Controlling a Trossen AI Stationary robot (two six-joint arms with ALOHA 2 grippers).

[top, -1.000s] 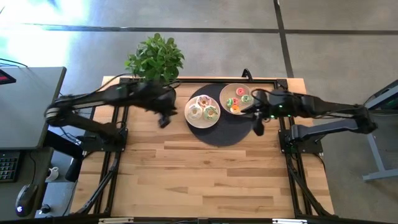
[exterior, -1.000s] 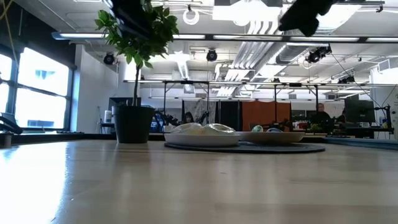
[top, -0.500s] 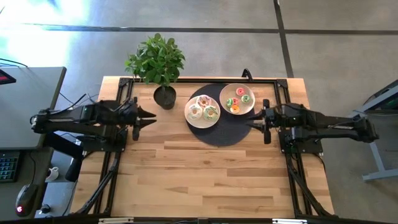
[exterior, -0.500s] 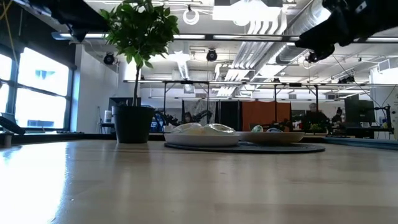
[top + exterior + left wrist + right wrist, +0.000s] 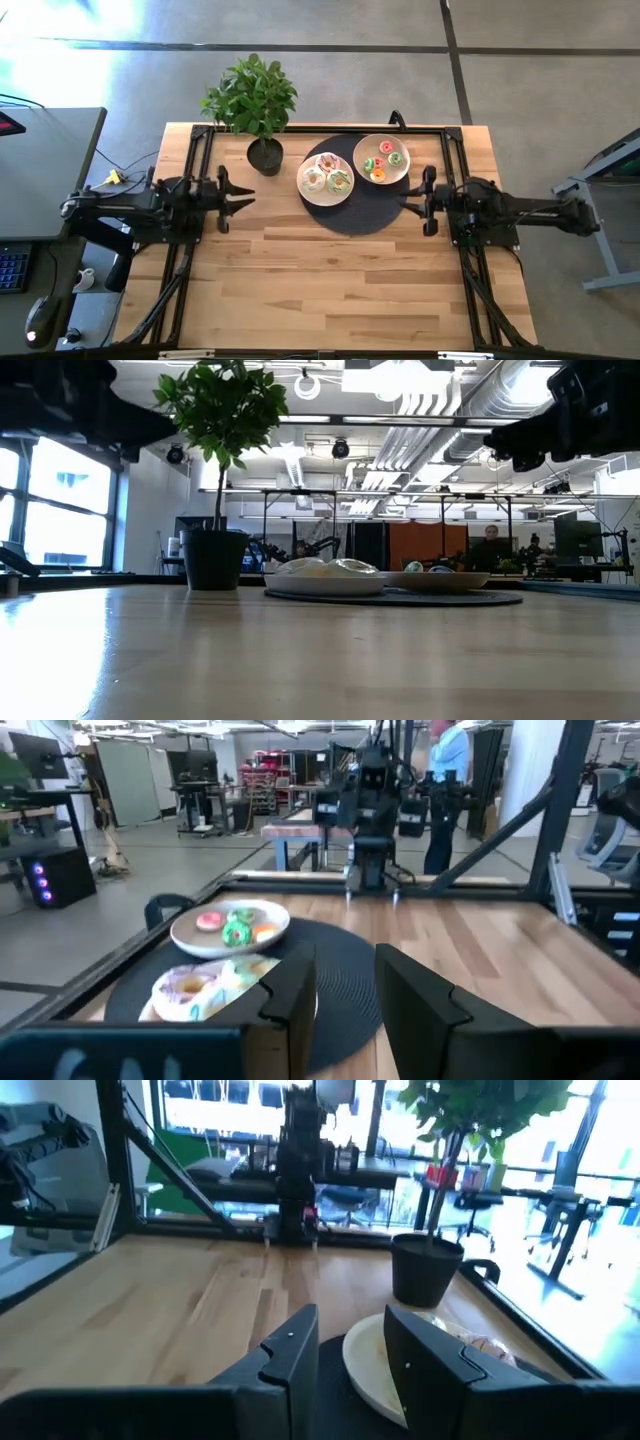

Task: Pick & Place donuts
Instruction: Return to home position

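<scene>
Together on a dark round mat [image 5: 372, 212] at the far side of the table [image 5: 330, 290] sit two plates, touching or nearly so. On the white plate [image 5: 304, 191], which is nearer the potted plant [image 5: 255, 100], are three larger donuts [image 5: 338, 183]: one purple-pink, one pale and one green, packed close together. On the tan plate [image 5: 362, 148] beside it is a cluster of small donuts [image 5: 386, 147] in pink, green and orange.

Both arms are held well above the table and drawn in towards their own sides of the table, pointing at each other across the mat. The left gripper [image 5: 243, 195] hangs over bare wood, just short of the plant pot and well clear of the white plate. The right gripper [image 5: 408, 201] hangs at the mat's edge, apart from the tan plate. In each wrist view the two dark fingers stand parted, with nothing between them.
</scene>
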